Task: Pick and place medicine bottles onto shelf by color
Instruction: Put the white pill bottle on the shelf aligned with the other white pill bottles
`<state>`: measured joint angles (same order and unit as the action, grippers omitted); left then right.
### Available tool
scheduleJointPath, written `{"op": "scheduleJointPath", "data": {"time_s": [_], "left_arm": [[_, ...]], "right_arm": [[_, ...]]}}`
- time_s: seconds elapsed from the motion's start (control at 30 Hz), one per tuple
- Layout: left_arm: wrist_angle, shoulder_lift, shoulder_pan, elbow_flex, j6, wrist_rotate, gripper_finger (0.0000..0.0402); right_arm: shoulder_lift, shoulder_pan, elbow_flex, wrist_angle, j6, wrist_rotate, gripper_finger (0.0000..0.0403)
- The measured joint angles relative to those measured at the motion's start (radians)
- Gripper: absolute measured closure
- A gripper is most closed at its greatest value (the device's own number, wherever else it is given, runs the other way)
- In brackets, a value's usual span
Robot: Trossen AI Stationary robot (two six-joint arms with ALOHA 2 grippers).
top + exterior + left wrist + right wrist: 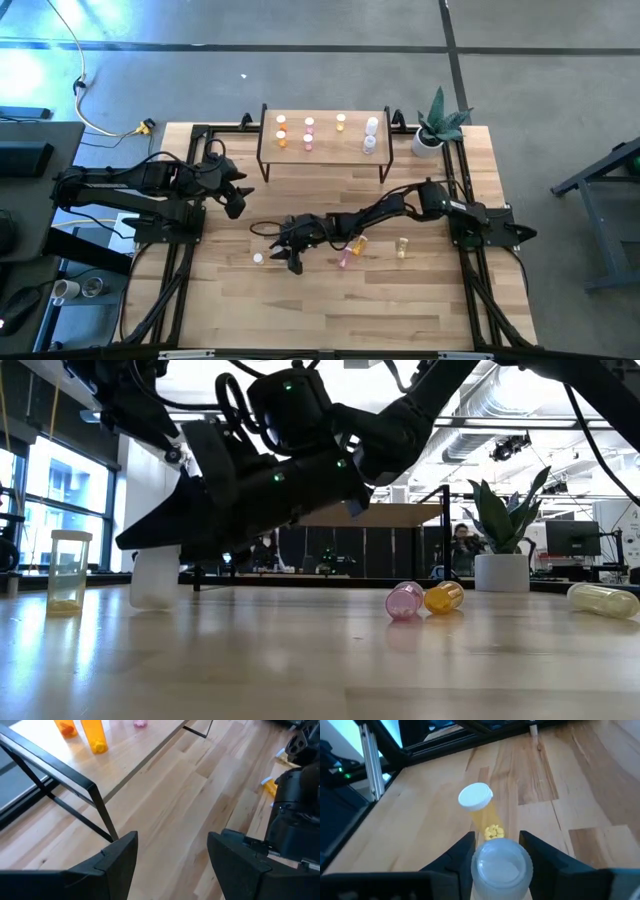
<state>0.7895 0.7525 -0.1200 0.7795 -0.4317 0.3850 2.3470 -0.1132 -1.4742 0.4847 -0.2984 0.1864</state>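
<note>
The shelf stands at the table's far side. On it are orange, pink, yellow and white medicine bottles. My right gripper reaches across to the table's middle left and is shut on a clear white bottle. Just beyond it a yellow bottle with a white cap stands upright on the table. My left gripper hovers open near the shelf's left end, with nothing between its fingers. My right gripper pinches the clear white bottle's upper sides between its two fingers. The fingers come from the table's right side, slanting down. The bottle stands upright with its base on the table.
A pink bottle and an orange-yellow bottle lie side by side under my right arm. A pale yellow bottle lies farther right. A potted plant stands at the far right corner.
</note>
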Motion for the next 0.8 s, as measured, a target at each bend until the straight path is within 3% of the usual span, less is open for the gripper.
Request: {"op": "scheduleJointPath", "data": {"time_s": [0.37,0.8], "left_arm": [[0.0,0.0,0.0,0.0,0.13,0.0,0.0174],[0.0,-0.001,-0.035,0.04,0.244,0.036,0.0174]], "right_arm": [[-0.12,-0.001,0.001,-0.172,-0.065,-0.063,0.0283],[-0.252,-0.001,0.001,-0.227,-0.18,-0.16,0.0282]]}}
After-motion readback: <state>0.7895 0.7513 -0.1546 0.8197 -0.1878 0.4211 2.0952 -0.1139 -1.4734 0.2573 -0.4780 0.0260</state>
